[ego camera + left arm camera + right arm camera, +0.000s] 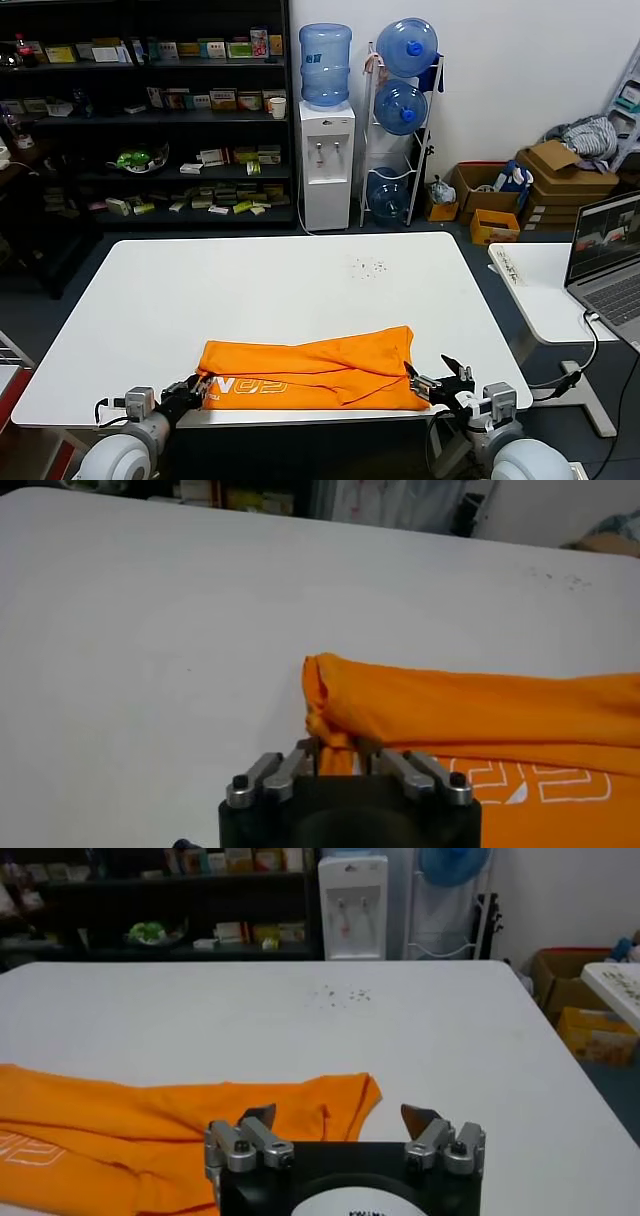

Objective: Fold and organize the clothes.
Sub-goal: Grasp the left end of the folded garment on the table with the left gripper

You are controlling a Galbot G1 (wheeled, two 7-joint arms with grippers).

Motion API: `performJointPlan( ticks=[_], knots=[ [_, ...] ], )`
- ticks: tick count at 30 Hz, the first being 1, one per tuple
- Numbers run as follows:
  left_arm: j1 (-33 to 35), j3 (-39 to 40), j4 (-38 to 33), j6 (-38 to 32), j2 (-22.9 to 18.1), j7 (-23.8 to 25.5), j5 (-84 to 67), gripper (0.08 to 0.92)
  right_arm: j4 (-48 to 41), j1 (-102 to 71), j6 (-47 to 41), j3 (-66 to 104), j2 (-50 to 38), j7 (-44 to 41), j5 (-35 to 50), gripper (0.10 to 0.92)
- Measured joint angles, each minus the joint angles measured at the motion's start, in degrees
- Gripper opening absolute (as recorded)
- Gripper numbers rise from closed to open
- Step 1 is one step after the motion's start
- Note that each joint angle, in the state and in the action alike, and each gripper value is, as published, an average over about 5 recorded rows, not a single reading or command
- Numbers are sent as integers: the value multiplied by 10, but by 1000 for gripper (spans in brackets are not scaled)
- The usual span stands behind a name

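1. Orange T-shirt [310, 372]: lying flat and folded into a long band along the near edge of the white table [280, 290], white lettering [245, 386] showing on the near-left part.
2. Left gripper [338, 755]: low at the near-left corner of the shirt, fingers drawn close together with a bunched orange fold between the fingertips; pinching the cloth at its left end.
3. Right gripper [340, 1114]: at the near-right corner of the shirt, jaws spread wide, one fingertip over the orange cloth and the other over bare table; nothing gripped.
4. Table surface: small cluster of dark specks [367, 266] toward the far side, well apart from the shirt.
5. Backdrop: dark shelving [150, 110] with boxed goods, water dispenser [327, 160], rack of blue bottles [400, 110], cardboard boxes [560, 180], laptop [610, 255] on a side table to the right.
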Motion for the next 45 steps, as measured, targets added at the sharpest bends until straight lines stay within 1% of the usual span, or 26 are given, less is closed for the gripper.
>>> performJointPlan(
  ticks=[5, 8, 21, 24, 43, 45],
  knots=[
    [0, 0, 0, -2, -2, -1, 2, 149, -1, 0, 0, -2, 2, 0, -2, 823],
    [2, -2, -1, -1, -2, -1, 1, 106, -1, 0, 0, -2, 2, 0, -3, 823],
    [7, -17, -8, 1, 7, -3, -1, 112, -2, 0, 0, -4, 3, 0, -7, 823],
    [10, -19, -12, 3, 10, 0, -3, 168, -2, 0, 0, -5, 2, 0, -7, 823],
    [14, -23, -37, 9, 16, 2, -21, 721, -4, 0, -1, -6, 7, 0, -10, 823],
    [14, -23, -39, 9, 16, 2, -23, 768, -4, 0, -1, -7, 8, 0, -11, 823]
  ],
)
